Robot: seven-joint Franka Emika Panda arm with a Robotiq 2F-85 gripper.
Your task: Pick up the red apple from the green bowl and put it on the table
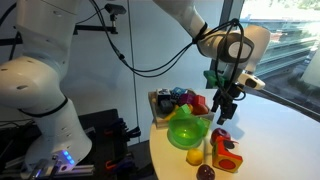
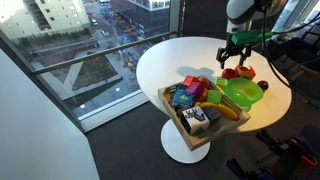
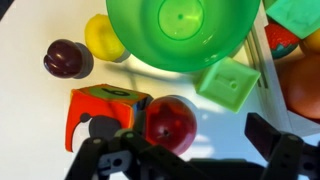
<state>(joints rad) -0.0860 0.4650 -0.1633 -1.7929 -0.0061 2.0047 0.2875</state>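
One gripper (image 1: 222,108) hangs over the table (image 1: 275,125) in an exterior view, and its jaws are spread with nothing between them. One green bowl (image 1: 187,131) sits beside the jaws, toward one wooden box (image 1: 160,100) of toys. The red apple (image 1: 221,134) lies on the table just below the jaws, outside the bowl.

In an exterior view the gripper (image 2: 235,52) is above the table's far part, and the bowl (image 2: 240,95) is near the jaws. The red things under the jaws are one apple and one orange-red block.

In the wrist view two fingers (image 3: 275,145) stand wide apart. One red apple (image 3: 170,122) lies on the white top between them. One orange-red block (image 3: 100,105) is just beside it. Beyond the jaws are one green bowl (image 3: 185,30), one maroon ball (image 3: 65,58), one yellow fruit (image 3: 103,38) and one flat green block (image 3: 228,80).
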